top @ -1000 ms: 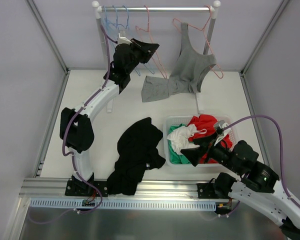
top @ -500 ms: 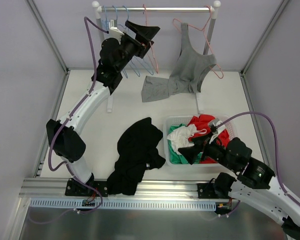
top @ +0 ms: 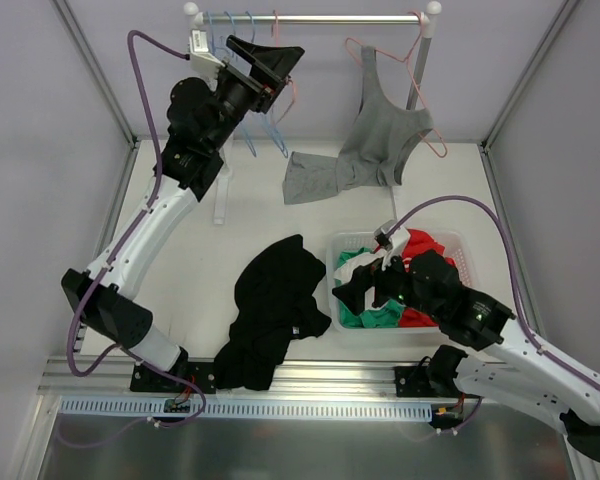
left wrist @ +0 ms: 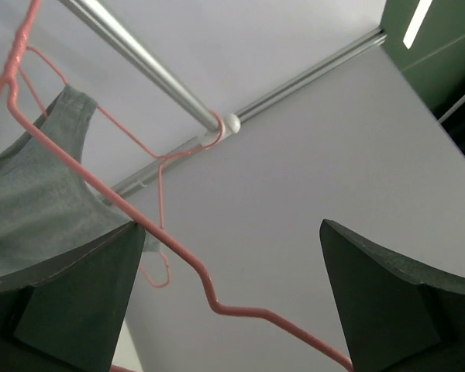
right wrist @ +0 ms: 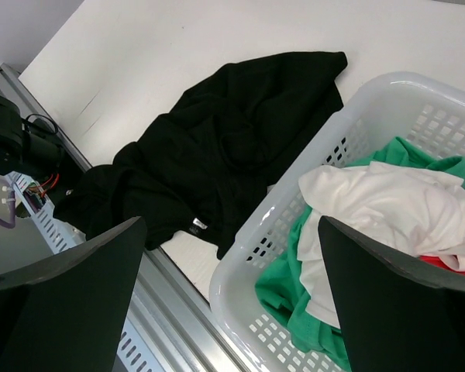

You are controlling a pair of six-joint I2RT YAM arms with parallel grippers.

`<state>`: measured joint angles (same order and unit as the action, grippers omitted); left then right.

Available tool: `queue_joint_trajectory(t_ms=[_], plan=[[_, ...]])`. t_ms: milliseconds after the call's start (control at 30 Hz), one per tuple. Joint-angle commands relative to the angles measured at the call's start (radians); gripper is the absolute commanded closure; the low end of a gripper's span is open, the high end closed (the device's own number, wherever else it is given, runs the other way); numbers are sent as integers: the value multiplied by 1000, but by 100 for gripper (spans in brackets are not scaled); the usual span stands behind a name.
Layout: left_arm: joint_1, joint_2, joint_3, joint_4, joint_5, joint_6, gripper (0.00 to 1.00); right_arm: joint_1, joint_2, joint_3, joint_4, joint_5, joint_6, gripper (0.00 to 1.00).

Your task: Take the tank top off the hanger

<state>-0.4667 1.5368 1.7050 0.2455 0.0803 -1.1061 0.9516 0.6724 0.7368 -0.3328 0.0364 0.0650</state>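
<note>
The grey tank top (top: 380,140) hangs by one strap from a pink hanger (top: 416,70) at the right end of the rail (top: 330,18); its lower part lies on the table. My left gripper (top: 278,68) is up by the rail's left half, open. In the left wrist view an empty pink hanger's wire (left wrist: 217,298) runs loose between the open fingers of my left gripper (left wrist: 232,302), with the tank top (left wrist: 31,194) further off to the left. My right gripper (top: 352,285) is open and empty over the basket's left edge.
A white basket (top: 462,246) holds white, green and red clothes, seen close in the right wrist view (right wrist: 294,232). A black garment (top: 270,310) lies left of it, reaching the table's front rail. Blue hangers (top: 220,40) hang at the rail's left end.
My left gripper has opened, letting go of the empty pink hanger, and its arm has risen and swung left. My right gripper has moved left across the basket.
</note>
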Motion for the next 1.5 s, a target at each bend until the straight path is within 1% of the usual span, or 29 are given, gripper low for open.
queue_joint_trajectory(t_ms=[0, 200, 333, 400, 633, 767, 933, 1033, 1100, 1133, 1167, 1200, 1233, 1267, 1300, 1333, 1367, 1400, 1433, 1467], plan=[[11, 78, 70, -43, 65, 66, 1, 1, 0, 32, 77, -20, -8, 0], [13, 167, 114, -92, 72, 104, 1, 1, -42, 6, 78, -1, -19, 0], [13, 183, 137, -106, 82, 149, 1, 1, -69, -8, 75, 14, -30, 0], [13, 166, 134, -109, 73, 163, 1, -1, -69, -11, 71, 17, -33, 1], [13, 79, 82, -187, -46, 227, 1, 1, -34, -1, 74, 13, -37, 1], [11, 69, 110, -270, -73, 264, 1, 1, -16, 9, 77, 10, -37, 1], [13, 74, 128, -291, -31, 299, 1, 1, -13, 9, 78, 3, -34, 1], [10, 45, 128, -290, 33, 348, 1, 1, -11, 9, 78, 10, -37, 0], [4, -16, 119, -293, 62, 417, 2, 1, -2, 12, 78, 8, -36, 0], [0, -47, 87, -293, 55, 442, 1, -1, 12, 15, 78, 0, -34, 0], [-9, -120, 64, -298, 41, 468, 1, 1, 22, 18, 83, -9, -31, 1], [-12, -163, 15, -307, -2, 526, 1, 1, 35, 27, 89, -26, -30, 0], [-15, -203, -8, -317, -31, 554, 1, 1, 68, 32, 92, -33, -27, 0], [-16, -289, -36, -330, -62, 601, 1, -1, 90, 39, 103, -71, -25, 0], [-16, -334, -94, -359, -126, 623, 1, 1, 116, 65, 103, -87, -25, 0], [-16, -375, -117, -380, -155, 643, 1, 6, 145, 84, 100, -84, -18, 0], [-16, -450, -139, -403, -180, 684, 1, 18, 224, 105, 80, -89, -22, 0], [-16, -484, -175, -432, -203, 702, 1, 30, 271, 128, 69, -102, -34, 0], [-16, -515, -188, -499, -256, 722, 1, 47, 317, 186, 54, -96, -56, 1], [-16, -564, -199, -540, -287, 750, 1, 87, 411, 215, 25, -86, -74, 0]])
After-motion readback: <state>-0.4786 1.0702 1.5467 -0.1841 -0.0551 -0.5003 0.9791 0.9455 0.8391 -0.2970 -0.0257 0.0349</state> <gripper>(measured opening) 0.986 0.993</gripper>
